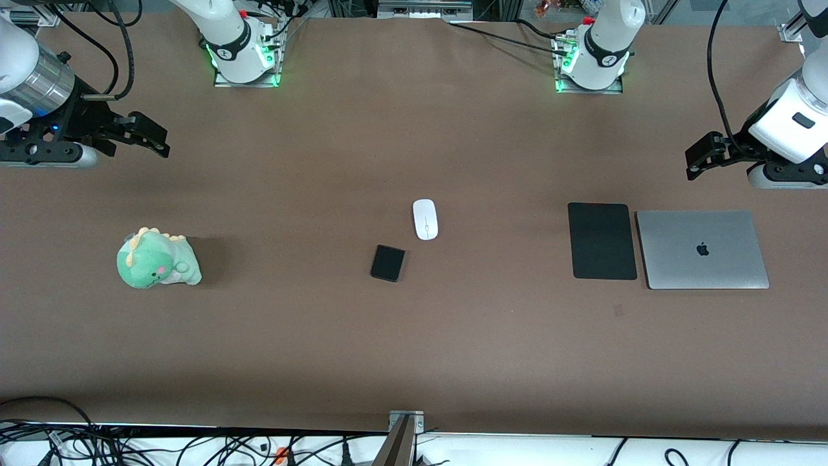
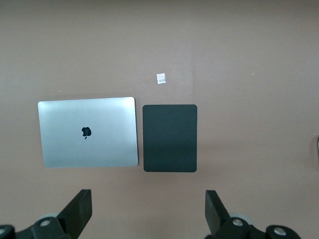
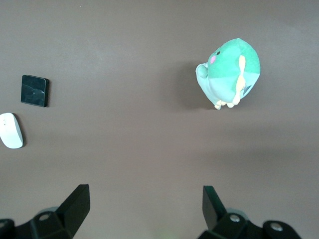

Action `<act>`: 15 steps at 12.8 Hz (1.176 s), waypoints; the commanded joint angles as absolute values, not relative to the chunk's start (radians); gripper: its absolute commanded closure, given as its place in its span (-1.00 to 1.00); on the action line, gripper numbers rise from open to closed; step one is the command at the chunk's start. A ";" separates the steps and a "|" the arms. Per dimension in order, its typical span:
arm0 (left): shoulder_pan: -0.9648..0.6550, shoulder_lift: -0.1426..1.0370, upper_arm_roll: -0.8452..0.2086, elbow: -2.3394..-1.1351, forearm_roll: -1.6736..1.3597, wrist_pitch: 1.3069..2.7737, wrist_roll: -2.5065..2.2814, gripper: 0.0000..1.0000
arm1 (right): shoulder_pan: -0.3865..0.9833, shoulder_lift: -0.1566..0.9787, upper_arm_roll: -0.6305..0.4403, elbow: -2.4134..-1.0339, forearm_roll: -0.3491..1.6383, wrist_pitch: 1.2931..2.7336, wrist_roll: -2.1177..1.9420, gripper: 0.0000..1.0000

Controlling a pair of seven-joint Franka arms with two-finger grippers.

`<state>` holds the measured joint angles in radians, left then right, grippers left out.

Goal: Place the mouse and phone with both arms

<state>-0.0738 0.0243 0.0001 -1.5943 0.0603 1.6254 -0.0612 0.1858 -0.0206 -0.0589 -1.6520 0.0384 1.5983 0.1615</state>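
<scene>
The white mouse (image 1: 425,219) lies near the table's middle. The small black phone (image 1: 388,263) lies beside it, a little nearer the front camera. Both also show in the right wrist view, the mouse (image 3: 10,130) and the phone (image 3: 34,90) at its edge. My right gripper (image 1: 150,134) is open and empty, up in the air at the right arm's end of the table. My left gripper (image 1: 704,155) is open and empty, up over the left arm's end. In the left wrist view its fingers (image 2: 79,211) spread wide over a laptop and a mouse pad.
A black mouse pad (image 1: 601,241) lies beside a closed silver laptop (image 1: 702,249) toward the left arm's end; both show in the left wrist view, the pad (image 2: 170,138) and the laptop (image 2: 88,132). A green dinosaur plush (image 1: 156,259) sits toward the right arm's end.
</scene>
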 commanded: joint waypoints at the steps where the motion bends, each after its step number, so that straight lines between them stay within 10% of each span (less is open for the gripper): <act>1: -0.066 0.043 -0.003 -1.559 0.046 1.620 -0.064 -1.00 | 0.183 -0.025 -0.052 -1.640 0.026 1.582 0.150 -1.00; 15: -0.077 0.081 -0.006 -1.551 0.046 1.582 -0.044 -1.00 | 0.183 -0.017 -0.055 -1.640 0.046 1.585 0.104 -1.00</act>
<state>-0.0741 0.0721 -0.0028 -1.5873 0.0603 1.6215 -0.0592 0.1859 -0.0196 -0.0573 -1.6510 0.0387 1.5972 0.1190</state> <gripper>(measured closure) 0.000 0.000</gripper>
